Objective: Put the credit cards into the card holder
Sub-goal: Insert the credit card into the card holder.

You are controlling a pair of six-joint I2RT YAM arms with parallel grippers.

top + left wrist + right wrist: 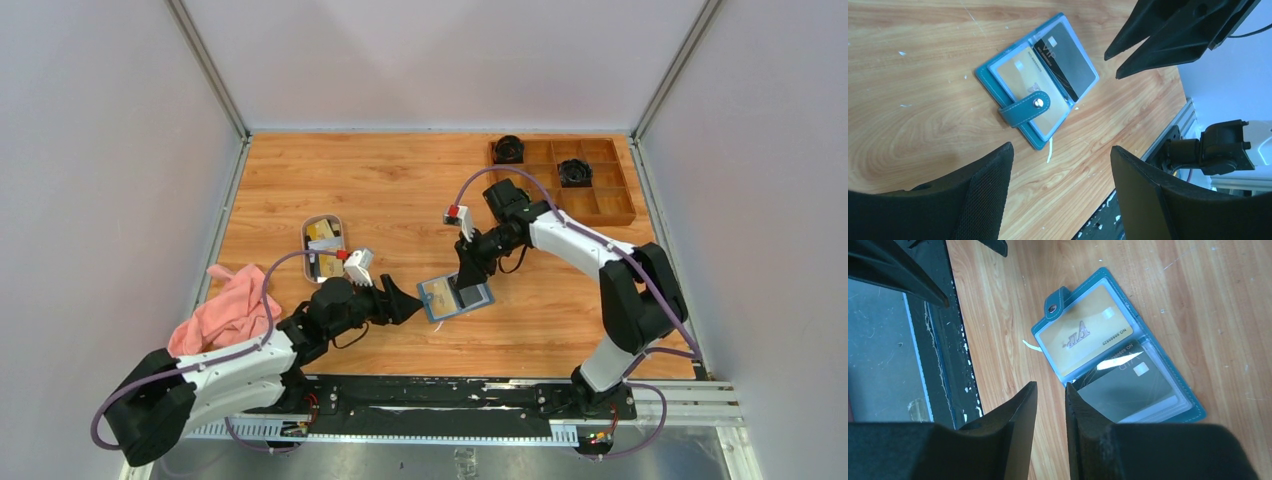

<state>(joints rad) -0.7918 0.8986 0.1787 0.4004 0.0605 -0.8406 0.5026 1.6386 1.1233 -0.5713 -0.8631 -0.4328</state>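
Observation:
The teal card holder point(440, 312) lies open on the table, strap and snap point(1024, 110) folded over its left edge. A yellow credit card point(1083, 337) and a black one point(1133, 387) sit under its clear pockets. My right gripper point(1051, 385) hovers over the holder's black-card side, jaws a narrow gap apart with only wood showing between them. My left gripper point(1060, 147) stands wide open just left of the holder point(985, 75), holding nothing. More yellowish cards point(322, 232) lie in a small white dish point(305, 232).
A pink cloth point(225, 310) is bunched at the left edge, beside the left arm. At the back right stands a brown compartment tray point(600, 205) holding two black round objects point(575, 172). A small white scrap point(1050, 150) lies by the holder.

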